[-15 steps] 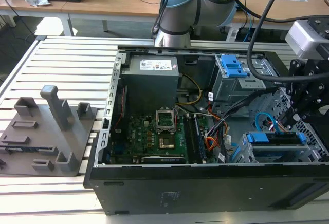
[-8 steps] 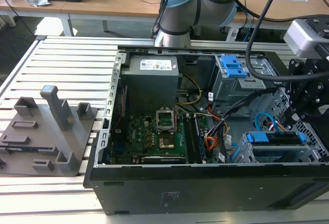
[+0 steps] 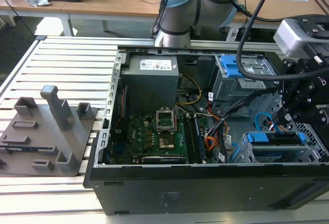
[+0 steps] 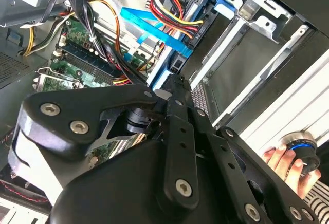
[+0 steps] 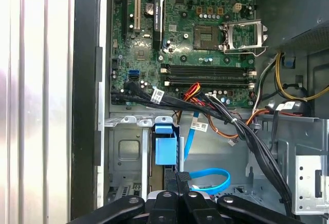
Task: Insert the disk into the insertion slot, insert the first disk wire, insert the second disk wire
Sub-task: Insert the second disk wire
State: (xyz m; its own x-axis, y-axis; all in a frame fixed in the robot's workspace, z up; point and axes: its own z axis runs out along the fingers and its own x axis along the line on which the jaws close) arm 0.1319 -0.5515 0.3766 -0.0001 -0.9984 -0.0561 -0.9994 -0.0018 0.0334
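The open computer case [image 3: 205, 183] lies on a slatted metal table [image 3: 61, 64], its motherboard [image 3: 154, 131] exposed, and the arm [image 3: 303, 80] reaches in at the exterior view's right, over the corner that holds the drive bays. There the disk [image 3: 275, 137] in its blue caddy already sits in the insertion slot [image 3: 313, 131], the perforated silver cage, so the first step looks finished.

In the first wrist view the gripper [image 5: 177, 183] has its fingers pressed together on a small dark plug [image 5: 174, 175] at the caddy's [image 5: 165, 152] end, and the second disk wire [image 5: 213, 179] loops away from that spot as a light-blue curve. My reading is that the work stands at seating this cable. Whether the fingers truly pinch the plug or merely press against it I cannot tell; they are closed, in any case.

Finishing the insertion would call for a straight push along the connector's axis, with no twist.

Room is tight. A black wire bundle [image 5: 247, 131] crosses just beside the gripper, an orange cable [image 5: 257, 118] curls near it, and the cage's sheet-metal edges flank the caddy. In the second wrist view a person's hand [image 4: 288, 162] rests at the case's outer edge (well clear of the plug).
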